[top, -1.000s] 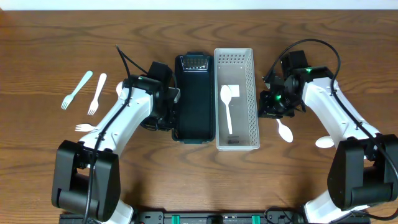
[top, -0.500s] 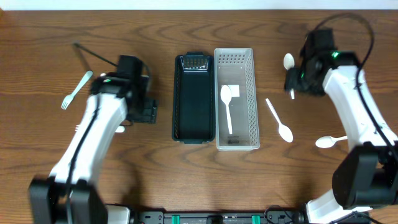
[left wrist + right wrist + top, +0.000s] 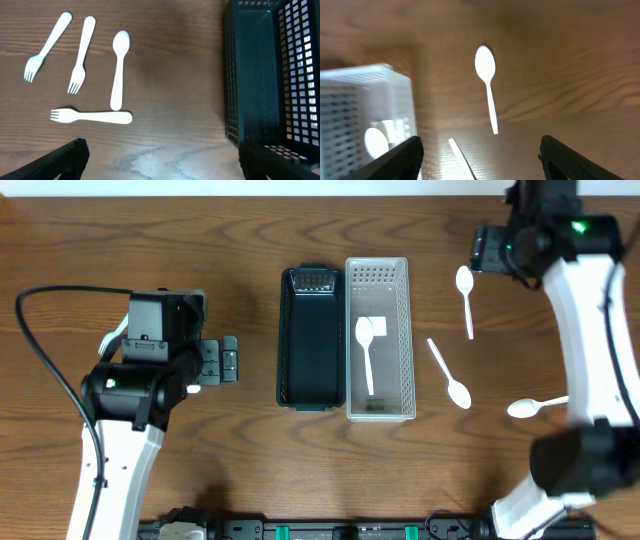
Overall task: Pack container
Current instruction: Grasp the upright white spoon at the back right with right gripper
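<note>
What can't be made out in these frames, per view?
Overhead: the forks and the spoon beside them are mostly hidden under the left arm; only the left wrist view shows them whole.
Overhead: the far-right spoon has its handle end running under the right arm.
Right wrist: blurred; the white basket is cut by the left edge, its contents just a pale blob.
Left wrist: the dark basket is cut by the right edge.
</note>
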